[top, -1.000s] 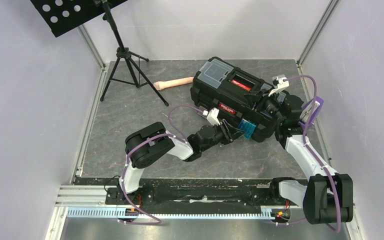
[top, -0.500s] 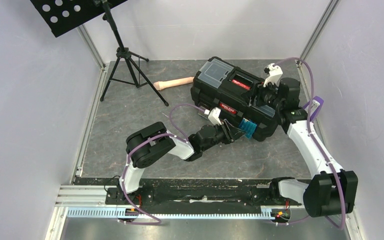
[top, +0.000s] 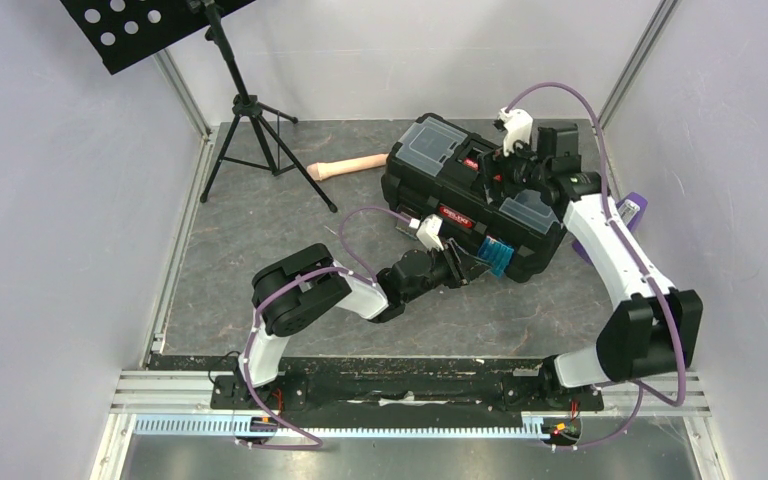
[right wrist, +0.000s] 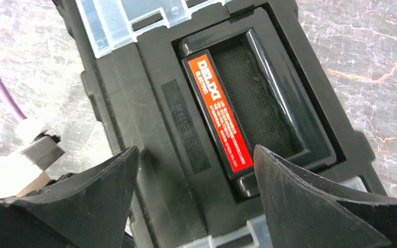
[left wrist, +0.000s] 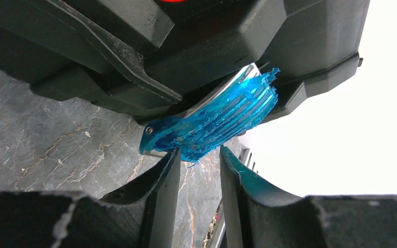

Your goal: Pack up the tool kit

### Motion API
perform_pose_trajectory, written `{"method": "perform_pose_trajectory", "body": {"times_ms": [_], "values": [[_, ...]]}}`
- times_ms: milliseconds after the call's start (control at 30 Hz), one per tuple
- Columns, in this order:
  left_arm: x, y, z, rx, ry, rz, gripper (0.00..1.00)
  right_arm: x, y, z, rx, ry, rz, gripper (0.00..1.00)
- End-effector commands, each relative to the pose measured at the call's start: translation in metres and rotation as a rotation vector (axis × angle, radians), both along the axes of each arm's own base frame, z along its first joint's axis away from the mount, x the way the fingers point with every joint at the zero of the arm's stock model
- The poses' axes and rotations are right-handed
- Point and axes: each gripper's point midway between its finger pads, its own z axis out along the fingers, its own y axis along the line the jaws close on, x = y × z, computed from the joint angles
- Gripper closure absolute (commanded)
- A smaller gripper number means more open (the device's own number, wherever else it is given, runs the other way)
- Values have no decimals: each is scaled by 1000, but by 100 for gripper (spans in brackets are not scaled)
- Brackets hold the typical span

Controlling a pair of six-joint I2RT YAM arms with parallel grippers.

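The toolbox (top: 422, 190) lies lid-up on the worktop (top: 260, 230), its long axis slanting far-left to near-right. Its red-labelled handle (right wrist: 219, 113) sits directly beneath the wide-spread right pincer (right wrist: 195, 151). The part-spread left pincer (left wrist: 199, 155) brackets the blue latch (left wrist: 217, 121) tip; whether it grips, I cannot tell.

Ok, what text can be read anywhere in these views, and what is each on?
"DELIXI", with "ELECTRIC" beneath: red label on the handle of the large black plastic toolbox.
Small white lines lower on that label: too small to read.
Embossed characters on the lid beside the handle: not legible.
Second red label on the toolbox front: too small to read.
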Motion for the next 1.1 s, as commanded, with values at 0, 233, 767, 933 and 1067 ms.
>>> {"method": "perform_pose_trajectory", "body": {"times_ms": [0,233,767,933,1067], "values": [[29,16,-14,100,-51,119,58,-27,6,-51,-61,220,66,17],[28,18,-17,100,-46,120,58,22,-57,-15,-50,135,-220,5],[31,21,-22,117,-51,118,58,-55,-50,-134,285,632,-194,13],[31,26,-31,138,-46,117,58,-115,-33,-169,347,742,-232,16],[35,22,-46,168,-43,118,58,-146,-21,-186,362,802,-243,16]]}}
